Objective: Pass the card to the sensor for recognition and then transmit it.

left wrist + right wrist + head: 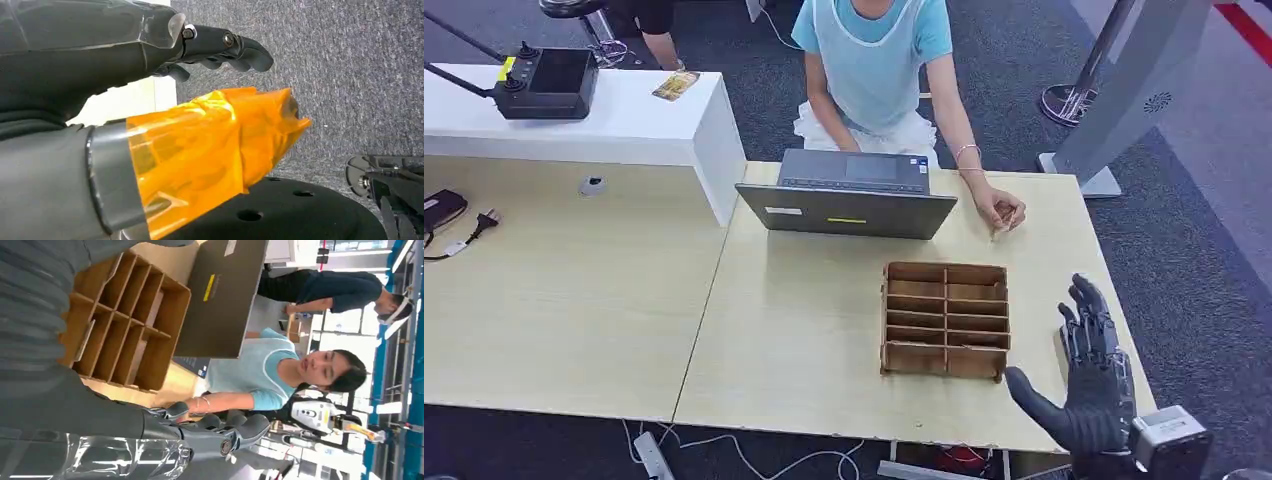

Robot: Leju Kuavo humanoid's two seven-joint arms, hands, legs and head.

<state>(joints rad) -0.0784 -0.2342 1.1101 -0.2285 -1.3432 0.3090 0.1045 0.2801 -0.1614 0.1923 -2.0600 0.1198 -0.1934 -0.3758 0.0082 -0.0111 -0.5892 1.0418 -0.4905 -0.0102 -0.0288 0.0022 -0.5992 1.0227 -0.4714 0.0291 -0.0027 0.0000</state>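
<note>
Head view: lower right of the frame, right hand raised above the table edge, fingers spread apart, nothing held. Just to its left, at centre-right, one wooden organizer with two columns of slots, lying on the table. One laptop at upper centre, lid toward the camera, with one person seated behind it, a hand resting on the table at the right of the laptop. One card-like item on the white counter at upper left, well apart from the right hand; hard to say whether that is the card meant. One black device on the same counter, possibly the sensor.

Left wrist view: left hand across the upper half, fingers extended and only slightly bent over grey carpet, nothing in them. One thumb wrapped in orange tape at centre.

Right wrist view: right hand along the bottom, dark fingers extended and empty. Organizer at upper left, a thin flat piece in one slot, too unclear to name. A second person at upper right.

Judged from this: no card picked up yet, so grasping, presenting to the sensor and handing over all remain.
</note>
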